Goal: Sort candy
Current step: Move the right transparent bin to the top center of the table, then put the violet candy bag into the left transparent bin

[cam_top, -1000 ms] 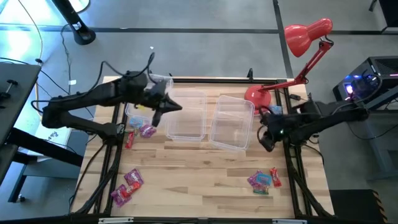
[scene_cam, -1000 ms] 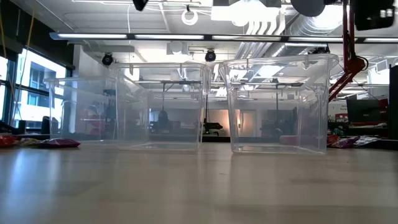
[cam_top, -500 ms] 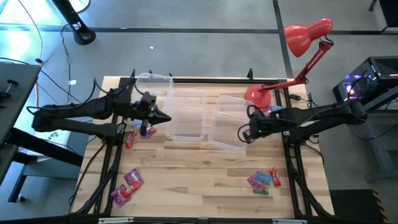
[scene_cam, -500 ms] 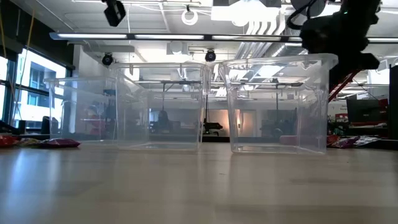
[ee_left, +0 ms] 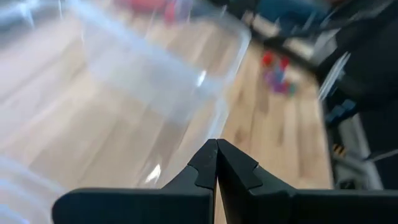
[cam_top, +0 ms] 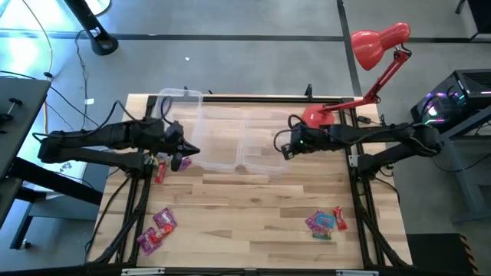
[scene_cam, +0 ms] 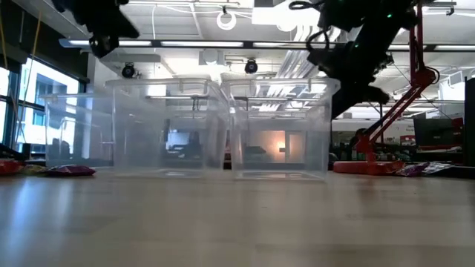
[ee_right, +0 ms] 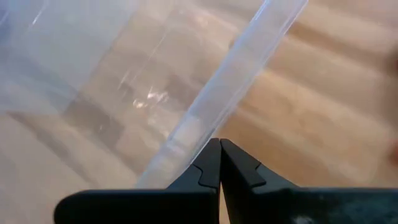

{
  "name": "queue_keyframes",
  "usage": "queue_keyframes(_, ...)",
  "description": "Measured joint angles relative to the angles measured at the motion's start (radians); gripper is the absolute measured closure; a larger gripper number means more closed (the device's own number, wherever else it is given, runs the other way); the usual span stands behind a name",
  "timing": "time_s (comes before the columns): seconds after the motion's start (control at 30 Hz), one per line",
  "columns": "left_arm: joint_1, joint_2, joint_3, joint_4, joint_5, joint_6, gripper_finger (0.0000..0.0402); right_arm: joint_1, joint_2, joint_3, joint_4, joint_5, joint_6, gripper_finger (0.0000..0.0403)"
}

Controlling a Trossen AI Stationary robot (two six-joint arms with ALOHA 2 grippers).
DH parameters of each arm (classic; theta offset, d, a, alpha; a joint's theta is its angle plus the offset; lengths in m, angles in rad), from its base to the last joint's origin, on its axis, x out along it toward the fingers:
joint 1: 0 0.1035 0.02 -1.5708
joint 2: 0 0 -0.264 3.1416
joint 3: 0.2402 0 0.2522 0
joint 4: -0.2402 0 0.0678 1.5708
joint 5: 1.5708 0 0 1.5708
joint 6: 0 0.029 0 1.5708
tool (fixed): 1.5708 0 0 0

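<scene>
Three clear bins stand side by side at the table's far middle: right bin [cam_top: 259, 144] [scene_cam: 282, 126], middle bin [cam_top: 220, 138] [scene_cam: 167, 126], and a third bin [cam_top: 180, 96] at the far left. My right gripper [cam_top: 285, 147] [ee_right: 219, 144] is shut at the right bin's right wall. My left gripper [cam_top: 192, 150] [ee_left: 216, 145] is shut beside the middle bin's left wall. Wrapped candy lies on the wood: pink packets [cam_top: 181, 162] and a red piece [cam_top: 159, 171] below my left gripper, a pink and red group [cam_top: 157, 228] near left, and a mixed group [cam_top: 326, 222] near right. My right gripper presses its shut fingertips against the right bin's right rim [ee_right: 200, 124], coming level from the table's right. The bin stands on its base on the table, its left wall against the middle bin. My left gripper is close to the middle bin's left wall; I cannot tell whether it touches.
A red desk lamp [cam_top: 376, 42] stands with its base [cam_top: 314, 116] at the far right edge, just behind my right arm. Bare wood stretches across the table's near middle between the two near candy groups.
My right gripper has swept toward the left and far edge, meeting the right bin and sliding it left until it stands straight beside the middle bin. The bins have shifted left. My left gripper has drawn back toward the left edge and slightly nearer.
</scene>
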Motion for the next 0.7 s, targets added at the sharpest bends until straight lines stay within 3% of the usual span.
queue_keyframes(0.27, -0.062, 0.004, 0.000, -0.126, 0.016, -0.003, 0.0401, -0.068, -0.044, 0.000, 0.024, 0.094, -0.128, 0.0402)
queue_keyframes(0.53, -0.340, 0.140, 0.000, -0.246, 0.013, -0.129, 0.0401, -0.084, -0.210, 0.000, 0.003, 0.115, -0.160, 0.0403)
queue_keyframes(0.6, -0.398, 0.194, 0.000, -0.294, -0.036, -0.133, 0.0401, -0.083, -0.234, 0.001, 0.003, 0.115, -0.166, 0.0403)
queue_keyframes(0.7, -0.426, 0.268, 0.000, -0.402, -0.225, -0.238, 0.0399, -0.083, -0.251, 0.001, -0.002, 0.114, -0.167, 0.0403)
